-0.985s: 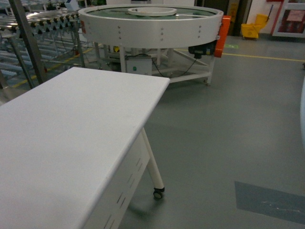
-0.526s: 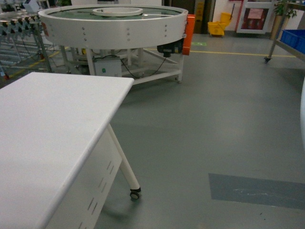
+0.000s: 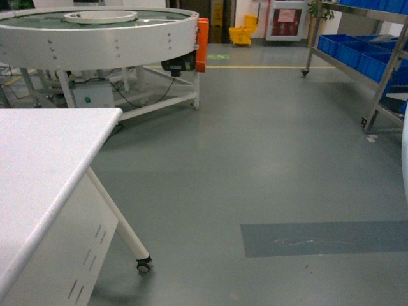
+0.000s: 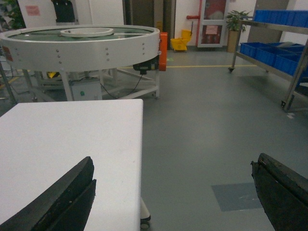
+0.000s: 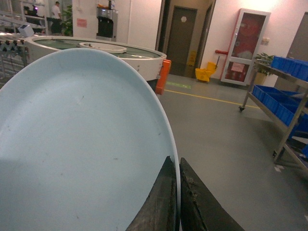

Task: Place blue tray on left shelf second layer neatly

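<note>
Change: the head view is swinging right; the white worktop (image 3: pixel 44 166) is sliding out toward the left edge, and a steel shelf (image 3: pixel 389 70) that was only partly in view a second ago is now filling the upper right of the frame.
Meaning: in my judgement the base is turning during the carry, not yet placing; the shelf is sitting well apart across the floor, and I cannot tell whether this rack is the left shelf the task names.
Tray: the blue tray (image 5: pixel 82 144) is filling the left and centre of the right wrist view, tilted up on edge; in the head view only a pale sliver is showing at the right edge.
Right hand: the right hand (image 5: pixel 177 202) is gripping the tray's rim, dark fingers (image 5: pixel 199 207) pressing on either side of the thin edge at the bottom centre.
Left hand: the left hand (image 4: pixel 173 192) is hanging with its fingers spread wide and nothing between them, over the near end of the worktop.
Materials: the tray is looking like smooth, glossy pale plastic, round, with faint scuffs; the shelf is shining like bare metal with square posts and is carrying dark-blue crates (image 3: pixel 357 51); the worktop is looking matte and flat with rounded edges; the floor (image 3: pixel 255 159) is looking like smooth grey coating with a darker patch (image 3: pixel 325 237).
Background: a round white machine (image 3: pixel 102 38) is sitting at the upper left.
</note>
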